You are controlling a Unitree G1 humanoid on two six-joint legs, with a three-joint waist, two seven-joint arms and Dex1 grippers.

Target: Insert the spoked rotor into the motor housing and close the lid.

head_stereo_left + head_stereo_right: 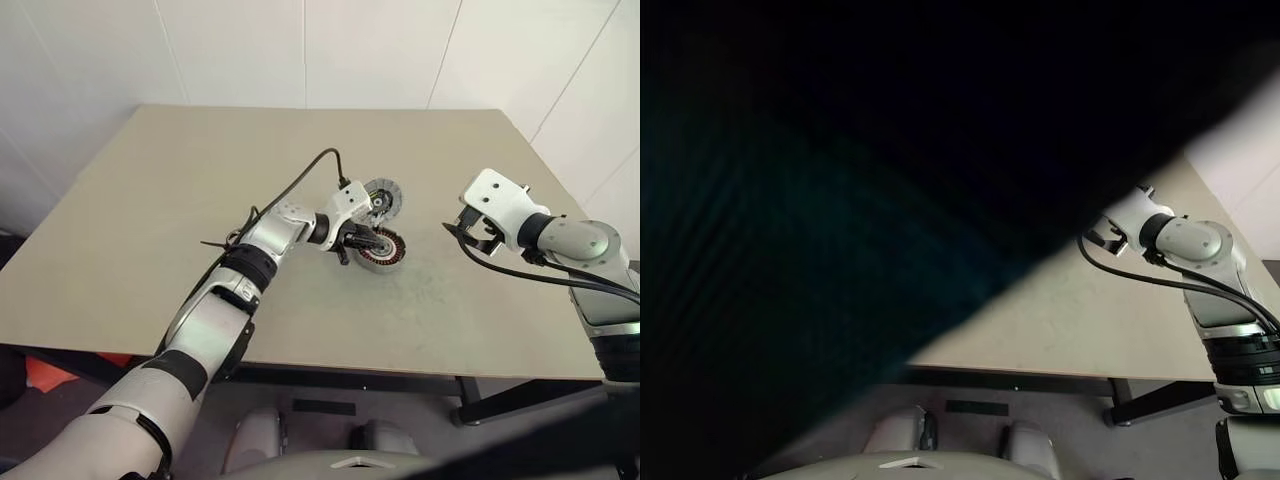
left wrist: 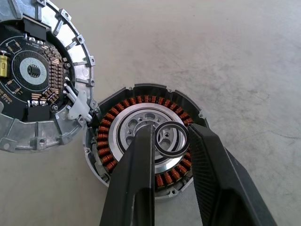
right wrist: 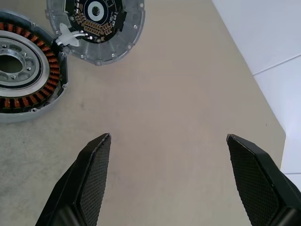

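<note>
Reaching across, angled downward, left gripper (image 2: 170, 141) over motor housing (image 2: 141, 141), clamped on small dark ring (image 2: 170, 139); spoked rotor (image 2: 141, 134) seated inside; lid (image 2: 40, 75) open beside housing; right gripper (image 3: 168, 141) released, well apart from housing.

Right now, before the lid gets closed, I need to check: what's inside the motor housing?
Inside the motor housing: copper windings and a silvery rotor. A dark ring sits between the left gripper fingers, which hide part of the rotor.

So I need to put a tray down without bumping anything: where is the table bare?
Bare: the whole left half of the table, and its far strip by the wall. Crowded: mid-table, where the left gripper hangs over the motor housing and open lid.
</note>
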